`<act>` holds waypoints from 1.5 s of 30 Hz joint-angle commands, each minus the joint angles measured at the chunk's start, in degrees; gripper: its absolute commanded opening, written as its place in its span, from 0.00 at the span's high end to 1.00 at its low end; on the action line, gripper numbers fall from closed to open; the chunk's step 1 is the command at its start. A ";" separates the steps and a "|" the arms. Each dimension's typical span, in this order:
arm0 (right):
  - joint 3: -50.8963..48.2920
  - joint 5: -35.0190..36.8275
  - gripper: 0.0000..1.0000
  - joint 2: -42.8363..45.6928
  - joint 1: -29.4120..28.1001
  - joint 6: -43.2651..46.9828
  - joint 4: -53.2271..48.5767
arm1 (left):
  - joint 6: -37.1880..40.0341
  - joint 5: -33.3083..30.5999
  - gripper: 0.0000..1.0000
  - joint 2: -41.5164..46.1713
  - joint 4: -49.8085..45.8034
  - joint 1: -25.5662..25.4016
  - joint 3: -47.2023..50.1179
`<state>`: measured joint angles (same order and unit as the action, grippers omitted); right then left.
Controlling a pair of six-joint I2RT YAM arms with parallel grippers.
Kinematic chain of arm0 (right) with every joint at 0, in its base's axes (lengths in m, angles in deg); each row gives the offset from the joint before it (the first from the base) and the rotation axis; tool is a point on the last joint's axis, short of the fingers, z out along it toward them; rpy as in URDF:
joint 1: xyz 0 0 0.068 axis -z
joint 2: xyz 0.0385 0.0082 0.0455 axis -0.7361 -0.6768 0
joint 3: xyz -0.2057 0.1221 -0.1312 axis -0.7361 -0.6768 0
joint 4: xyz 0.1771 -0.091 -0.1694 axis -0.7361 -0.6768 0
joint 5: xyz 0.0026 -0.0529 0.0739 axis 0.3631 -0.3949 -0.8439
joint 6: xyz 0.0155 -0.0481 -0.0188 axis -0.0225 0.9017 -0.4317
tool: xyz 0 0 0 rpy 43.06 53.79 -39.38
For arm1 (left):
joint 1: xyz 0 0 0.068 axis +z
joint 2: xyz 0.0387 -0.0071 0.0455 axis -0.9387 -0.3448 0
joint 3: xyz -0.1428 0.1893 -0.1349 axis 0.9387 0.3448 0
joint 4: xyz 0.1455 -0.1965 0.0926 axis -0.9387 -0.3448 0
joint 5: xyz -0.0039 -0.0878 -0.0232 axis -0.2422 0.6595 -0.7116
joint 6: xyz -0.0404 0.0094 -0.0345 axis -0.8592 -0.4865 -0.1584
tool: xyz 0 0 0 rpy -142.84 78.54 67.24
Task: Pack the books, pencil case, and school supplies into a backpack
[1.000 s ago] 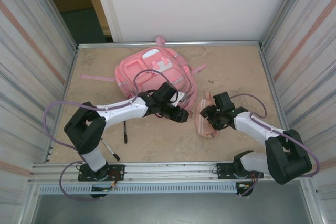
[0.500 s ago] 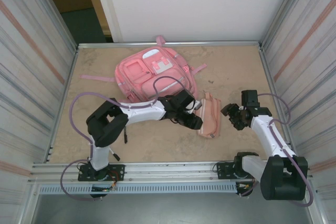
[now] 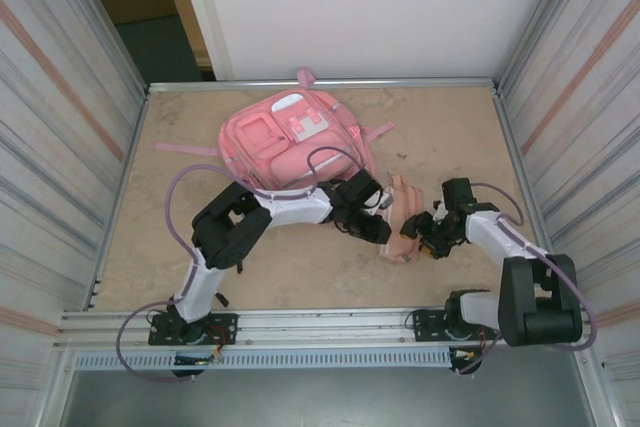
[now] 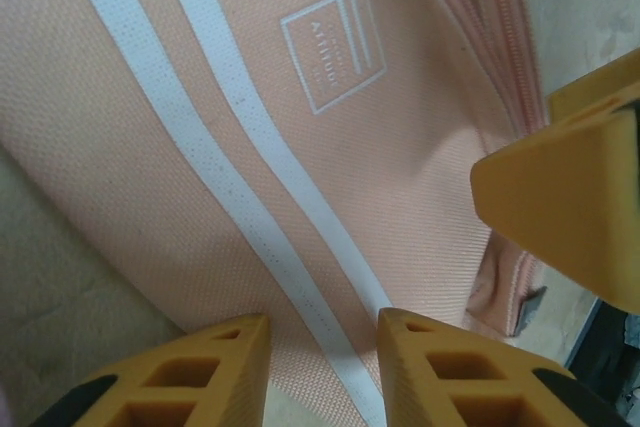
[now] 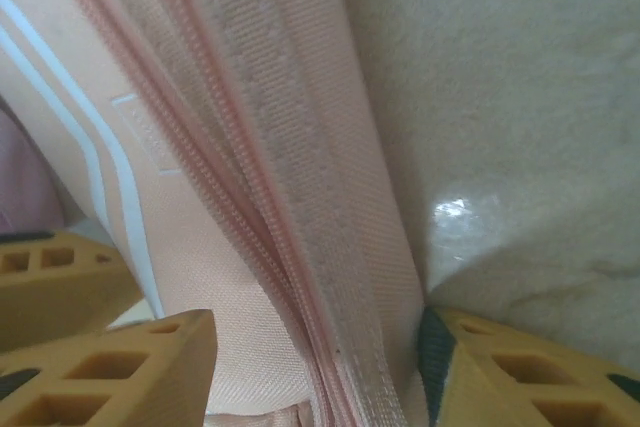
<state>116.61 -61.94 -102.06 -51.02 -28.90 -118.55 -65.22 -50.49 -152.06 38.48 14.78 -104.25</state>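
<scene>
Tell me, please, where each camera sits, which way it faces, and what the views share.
Top external: above, behind the bases, looking down on the table, large pink backpack and pale-pink fabric pouch; left arm, right arm show.
Left wrist: close over the pouch's white stripes; own yellow jaws below.
Right wrist: along the pouch's zip; own jaws below.
Shared: the pouch.

You can find one printed mark: a white outlined square label [image 4: 332, 47] on the pencil case [image 4: 180, 127], upper middle of the left wrist view. It holds two bars and a row of small capitals, too blurred to read.
</scene>
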 commanded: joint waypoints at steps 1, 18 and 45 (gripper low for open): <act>-0.43 -6.51 0.48 -1.18 -0.23 1.86 4.83 | 2.62 1.64 0.68 -2.08 -2.22 1.01 -1.64; -4.31 -4.40 0.92 15.94 -3.70 -9.39 1.37 | 15.10 3.99 0.52 12.77 -3.33 1.61 2.02; 2.55 -5.13 0.81 24.00 -5.44 -10.52 -9.29 | 73.12 -14.71 0.98 15.76 29.05 -7.41 20.66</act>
<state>116.74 -65.42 -79.56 -56.00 -39.02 -124.12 3.52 -61.60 -136.43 63.42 7.09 -83.84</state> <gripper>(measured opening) 0.094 0.110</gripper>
